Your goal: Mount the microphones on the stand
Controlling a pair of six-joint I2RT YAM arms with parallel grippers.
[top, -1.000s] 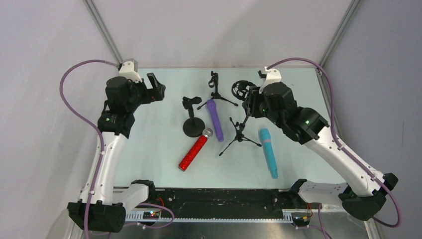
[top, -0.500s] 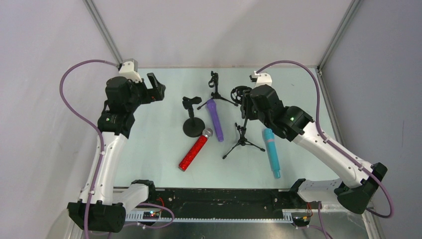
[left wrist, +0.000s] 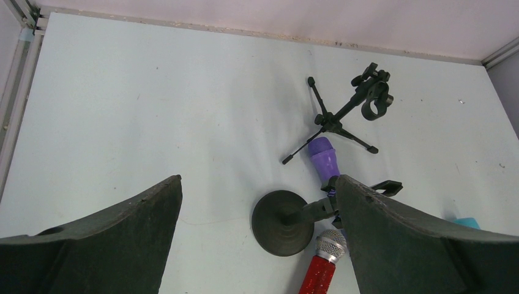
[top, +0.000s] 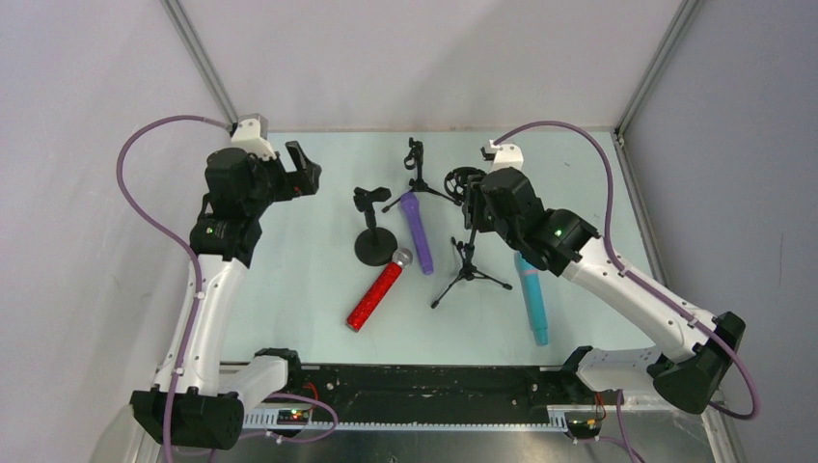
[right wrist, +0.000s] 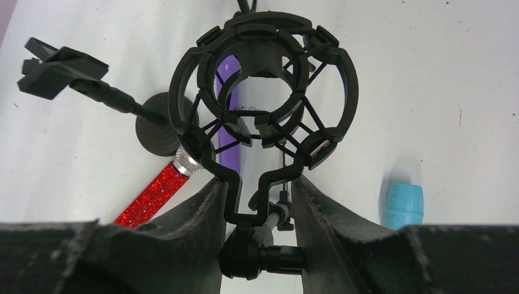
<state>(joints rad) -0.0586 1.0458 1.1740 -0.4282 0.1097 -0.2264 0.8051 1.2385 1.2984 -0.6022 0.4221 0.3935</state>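
The glittery red microphone (top: 378, 291) lies left of centre, its silver head by the round-base stand (top: 373, 246). The purple microphone (top: 417, 231) lies behind it. The teal microphone (top: 532, 304) lies to the right, its head under my right arm. My right gripper (top: 475, 196) is shut on the neck of the tripod stand (top: 469, 274), just below its shock-mount ring (right wrist: 263, 104), which fills the right wrist view between my fingers (right wrist: 202, 226). My left gripper (top: 301, 172) hangs open and empty at the far left, above the table, clear of everything.
A second small tripod stand (top: 417, 169) with a clip stands at the back centre and shows in the left wrist view (left wrist: 343, 116). The round base (left wrist: 283, 222), purple microphone (left wrist: 323, 158) and red microphone (left wrist: 321, 269) show in the left gripper's view. Walls close the back and sides.
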